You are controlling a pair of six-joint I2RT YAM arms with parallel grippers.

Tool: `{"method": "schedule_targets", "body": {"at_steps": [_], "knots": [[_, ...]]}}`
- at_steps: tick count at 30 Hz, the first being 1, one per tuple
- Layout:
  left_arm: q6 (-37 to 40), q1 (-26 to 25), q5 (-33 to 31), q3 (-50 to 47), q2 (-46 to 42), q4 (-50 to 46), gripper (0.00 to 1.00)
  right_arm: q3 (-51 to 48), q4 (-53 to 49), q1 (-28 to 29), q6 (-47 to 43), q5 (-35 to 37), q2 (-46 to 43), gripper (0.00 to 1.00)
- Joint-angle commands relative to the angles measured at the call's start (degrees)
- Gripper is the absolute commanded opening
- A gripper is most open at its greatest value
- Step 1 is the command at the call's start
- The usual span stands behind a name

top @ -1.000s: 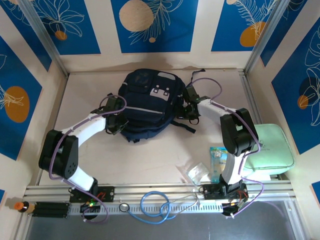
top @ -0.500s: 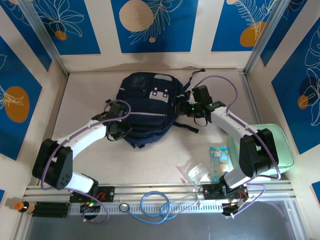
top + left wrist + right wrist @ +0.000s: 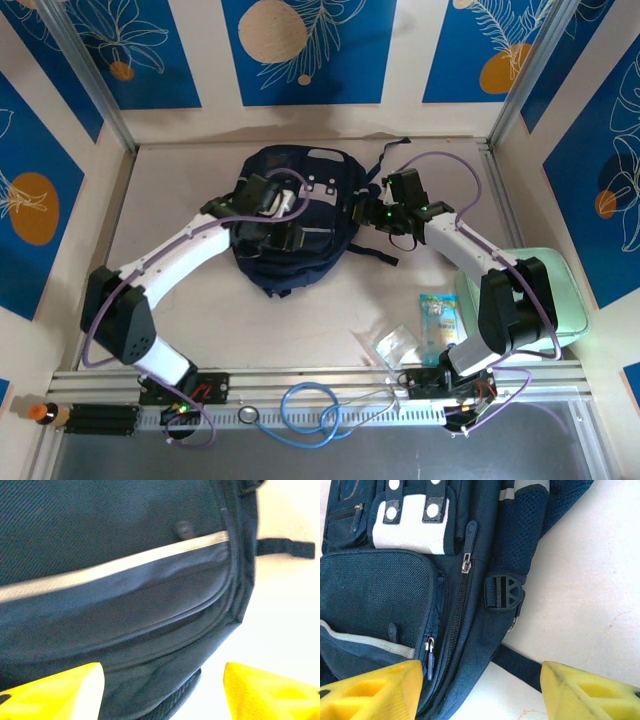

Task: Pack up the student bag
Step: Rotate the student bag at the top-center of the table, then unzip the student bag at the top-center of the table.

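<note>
Two zips lie shut on the student bag [image 3: 290,225], so I judge the step in hand to be getting it open; nothing looks packed yet. The bag lies flat, front up, at the far middle of the tabletop [image 3: 180,300], its grey-white patch [image 3: 407,527] towards the far wall and its pale stripe [image 3: 115,567] running across the front.

My left jaws hang spread over the near part of the bag's front, just above the stripe, pinching nothing. My right jaws hover spread at the bag's right edge, also empty. Below them I see the main zip pull [image 3: 466,562] at the top of its track, a smaller pocket zip pull [image 3: 429,645] nearer to me, a black buckle [image 3: 504,591] on the side and a black strap [image 3: 517,665] trailing onto the tabletop.

Next, I think, my right jaws must draw back from the bag, while my left jaws move over its front and soon close. The main zip pull is a thin tab lying flat on soft cloth. It wants a narrow, exact pinch, with the fabric held so the bag does not slide with the pull.

Waiting well apart, near right: a mint green zip case [image 3: 570,300], a small snack packet [image 3: 440,318], a clear plastic bag [image 3: 392,345] and what looks like a blue-tubed stethoscope [image 3: 305,410].
</note>
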Motion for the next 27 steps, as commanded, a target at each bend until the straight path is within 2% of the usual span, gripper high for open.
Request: {"method": "schedule_targets", "body": {"at_steps": [1,6,9,15,25,27], "knots": [[15.76,-1.59,-0.45,3.10,5.23,-4.16,0.64,-2.07,0.37,-0.32,2.01,0.17,-2.67,0.64],[28.50,-2.79,-0.84,4.98,9.31,-0.97,0.64,-3.48,-0.76,-2.13,2.57,1.29,-4.86,0.75],[33.09,-3.14,-3.07,6.73,11.92,-1.30,0.64,-5.08,-0.14,-3.81,3.08,0.00,-6.33,0.79],[37.85,-3.65,-7.80,10.17,17.07,-3.81,0.63,-7.23,2.05,-5.77,4.50,-3.52,-7.30,0.80],[42.72,-4.02,-4.07,13.63,20.48,-8.65,0.65,-6.99,1.61,-5.86,5.21,-3.64,-6.71,0.79],[42.84,-3.96,-5.67,13.69,20.85,-7.76,0.65,-7.03,1.52,-5.85,5.39,-3.55,-6.63,0.79]]}}
